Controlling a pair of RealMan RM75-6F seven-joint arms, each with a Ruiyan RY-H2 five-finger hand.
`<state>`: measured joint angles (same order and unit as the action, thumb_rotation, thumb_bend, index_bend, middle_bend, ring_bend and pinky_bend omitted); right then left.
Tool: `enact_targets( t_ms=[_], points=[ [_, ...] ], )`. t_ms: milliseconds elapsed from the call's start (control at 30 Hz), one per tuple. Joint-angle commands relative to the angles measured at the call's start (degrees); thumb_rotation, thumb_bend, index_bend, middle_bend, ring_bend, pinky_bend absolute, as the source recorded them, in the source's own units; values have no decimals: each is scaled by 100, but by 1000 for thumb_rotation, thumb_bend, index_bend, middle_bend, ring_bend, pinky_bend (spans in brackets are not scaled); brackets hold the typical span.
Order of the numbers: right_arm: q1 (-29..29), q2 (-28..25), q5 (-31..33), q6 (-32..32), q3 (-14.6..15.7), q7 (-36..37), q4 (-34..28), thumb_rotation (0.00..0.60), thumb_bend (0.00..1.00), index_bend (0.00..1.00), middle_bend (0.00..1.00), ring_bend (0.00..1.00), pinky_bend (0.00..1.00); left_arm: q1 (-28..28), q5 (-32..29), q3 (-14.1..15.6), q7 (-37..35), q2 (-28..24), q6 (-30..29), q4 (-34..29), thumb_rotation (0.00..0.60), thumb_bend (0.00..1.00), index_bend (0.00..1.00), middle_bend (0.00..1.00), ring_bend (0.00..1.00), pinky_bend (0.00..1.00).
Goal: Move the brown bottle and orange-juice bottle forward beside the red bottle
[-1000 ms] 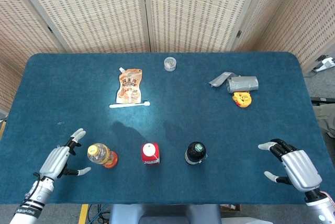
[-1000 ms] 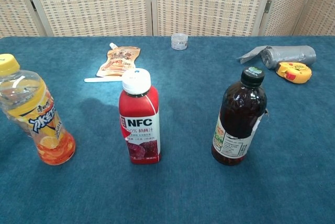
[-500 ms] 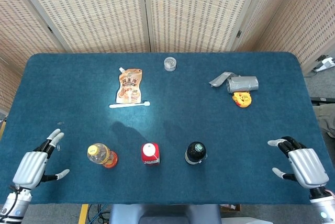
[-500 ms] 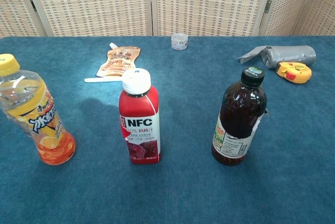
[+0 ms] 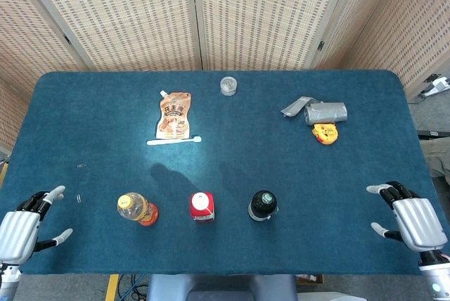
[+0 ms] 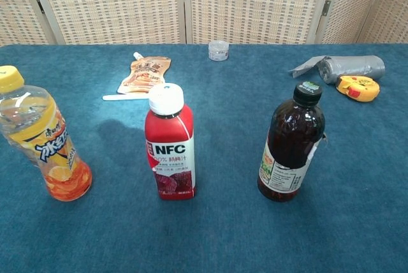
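Standing upright in a row near the front edge of the blue table (image 5: pixel 365 111): orange-juice bottle (image 5: pixel 136 209), red bottle (image 5: pixel 202 206), brown bottle (image 5: pixel 262 205), left to right in head view. All three apart from each other, none touching; the red one sits between the other two. Chest view confirms: juice bottle w/ yellow cap at far left, red NFC bottle w/ white cap centre, brown bottle w/ dark cap at right.

Left hand (image 5: pixel 20 234) at front-left corner of table, fingers spread, nothing in it, well apart from the juice bottle. Right hand (image 5: pixel 414 221) at front-right corner, fingers apart, holding nothing, well apart from the brown bottle. Neither hand shows in chest view.

Further back: brown spout pouch (image 5: pixel 174 114) lying flat, white stick-like item (image 5: pixel 174 141) just below it (prob. a spoon, too small to be sure). Small clear lidded jar (image 5: pixel 228 86) near back centre. Grey roll (image 5: pixel 325 112) w/ loose grey flap at back right, yellow tape measure (image 5: pixel 324 133) just in front of it, touching or nearly so.
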<state>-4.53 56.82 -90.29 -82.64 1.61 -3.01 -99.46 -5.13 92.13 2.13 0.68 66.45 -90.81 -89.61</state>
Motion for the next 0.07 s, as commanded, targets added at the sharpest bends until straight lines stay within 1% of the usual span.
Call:
enact_targets(
  t_ms=[33,67],
  points=[
    [18,2,40,-8,-18,-2,10,600,61,327,344,212,441,-17,13,20,70,24,95,17,600,51,328,337,237,388],
    [20,6,34,-7,-17,-5,10,600,63,327,344,212,441,-16,30,30,92,24,108,10,600,51,328,338,237,388]
  ],
)
